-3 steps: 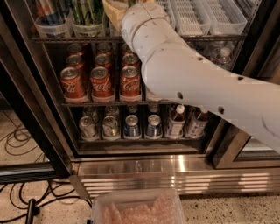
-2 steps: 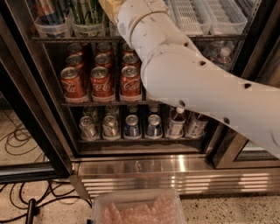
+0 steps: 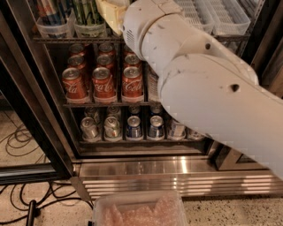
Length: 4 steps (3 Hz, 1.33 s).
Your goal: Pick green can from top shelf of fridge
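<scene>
The green can (image 3: 88, 9), slim with pale streaks, stands in a clear plastic tub (image 3: 90, 29) on the top shelf (image 3: 57, 39) of the fridge (image 3: 177, 170); only its lower part is in frame. My white arm (image 3: 199, 75) reaches in from the right and up to the top shelf. My gripper (image 3: 110, 15) shows as a pale yellowish part at the top edge, right beside the green can's tub. The arm hides the middle of the top shelf.
A blue-and-red can (image 3: 51, 11) stands in a tub left of the green can. White slotted trays (image 3: 216, 17) lie at the top right. Red cola cans (image 3: 104, 81) fill the middle rack, with silver and blue cans (image 3: 132, 128) below. The dark door frame (image 3: 35, 97) stands at left, cables (image 3: 17, 141) lie on the floor, and a clear container (image 3: 141, 209) is at the bottom.
My arm has shifted back out from the top shelf, toward the camera. The cans have not moved.
</scene>
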Each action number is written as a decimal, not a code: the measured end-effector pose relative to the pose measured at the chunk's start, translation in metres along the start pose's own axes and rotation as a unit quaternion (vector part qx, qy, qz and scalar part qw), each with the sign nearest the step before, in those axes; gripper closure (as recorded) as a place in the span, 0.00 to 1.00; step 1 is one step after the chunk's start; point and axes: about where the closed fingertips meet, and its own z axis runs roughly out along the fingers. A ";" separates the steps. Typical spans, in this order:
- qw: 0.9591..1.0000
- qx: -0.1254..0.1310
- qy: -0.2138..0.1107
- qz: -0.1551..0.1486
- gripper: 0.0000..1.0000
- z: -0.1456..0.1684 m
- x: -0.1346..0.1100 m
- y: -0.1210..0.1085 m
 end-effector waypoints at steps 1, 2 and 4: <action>0.996 -0.056 0.065 0.003 1.00 -0.010 0.019 0.037; 0.981 -0.118 0.142 0.056 1.00 0.000 0.051 0.088; 0.952 -0.133 0.231 0.153 1.00 -0.010 0.080 0.099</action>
